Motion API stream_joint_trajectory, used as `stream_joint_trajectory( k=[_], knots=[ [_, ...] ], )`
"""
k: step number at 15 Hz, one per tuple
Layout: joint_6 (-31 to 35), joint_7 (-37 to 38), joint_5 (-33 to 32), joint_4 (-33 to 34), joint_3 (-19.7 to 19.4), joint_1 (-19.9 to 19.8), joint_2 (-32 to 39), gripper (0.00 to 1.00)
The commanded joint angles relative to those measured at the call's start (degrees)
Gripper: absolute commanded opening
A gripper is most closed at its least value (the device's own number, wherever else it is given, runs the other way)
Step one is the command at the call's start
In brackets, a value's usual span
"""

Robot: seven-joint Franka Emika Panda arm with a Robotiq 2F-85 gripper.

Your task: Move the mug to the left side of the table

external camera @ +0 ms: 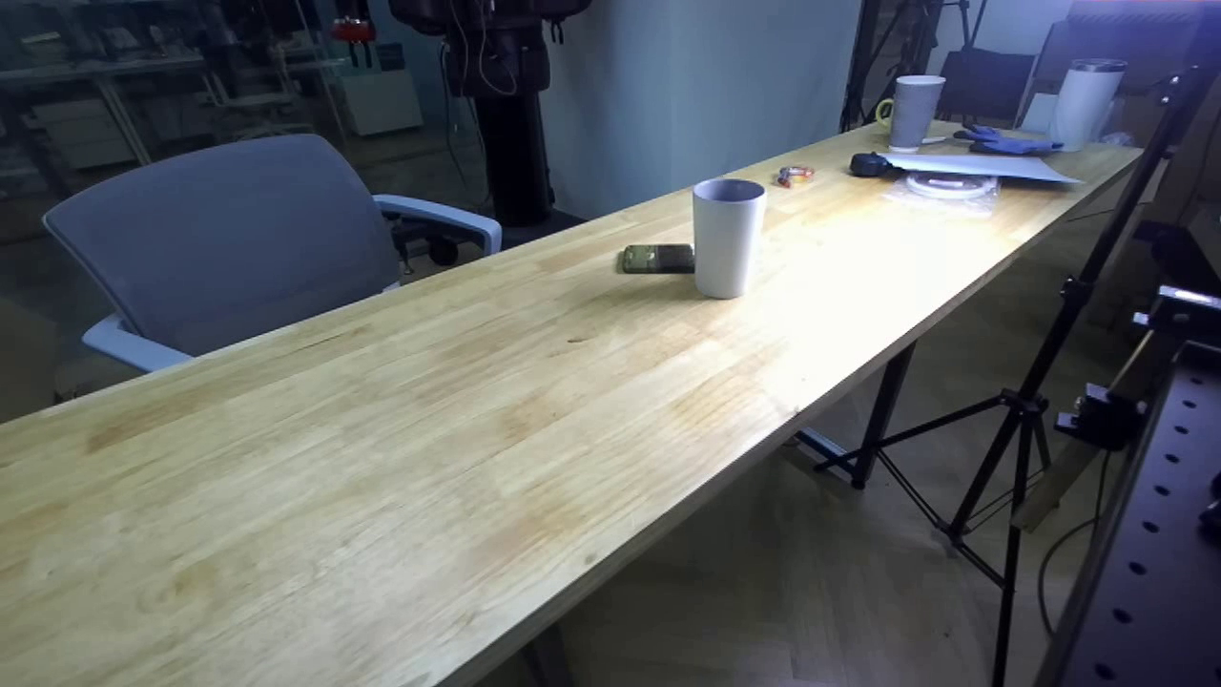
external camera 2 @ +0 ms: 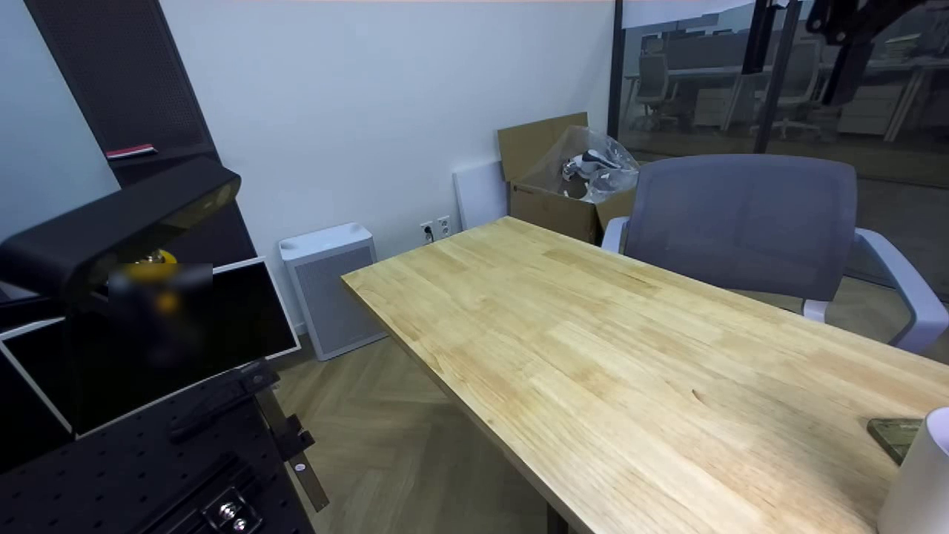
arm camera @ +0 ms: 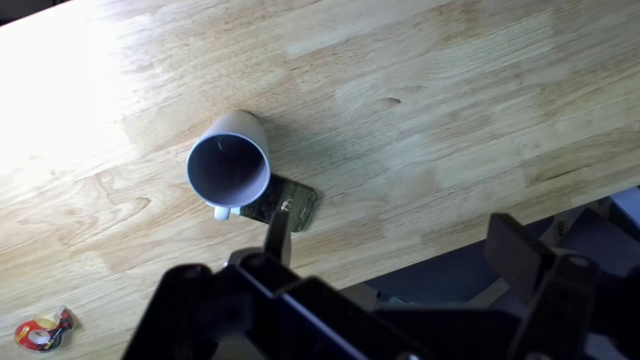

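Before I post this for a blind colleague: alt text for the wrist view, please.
A white mug stands on a light wood table, partly hiding a dark, phone-like object. The open, empty gripper spans the bottom; a tape dispenser lies lower left.

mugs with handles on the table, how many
2: in an exterior view, a plain white mug stands partway along the table, and a yellow-handled mug near its far end; others may be hidden.
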Motion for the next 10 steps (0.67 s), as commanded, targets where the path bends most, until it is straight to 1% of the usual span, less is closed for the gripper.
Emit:
stream_joint_trajectory(
  k=[1, 4, 10],
  knots=[
    [2.7, 1.7, -0.3, 4.3, -0.2, -1.1, 4.0, 1.0],
    [3.7, 1.8, -0.1, 7.9, -0.4, -2.1, 7.2, 1.0],
    [2.3, 2.6, 0.1, 14.3, -0.3, -3.7, 14.7, 1.0]
  ],
)
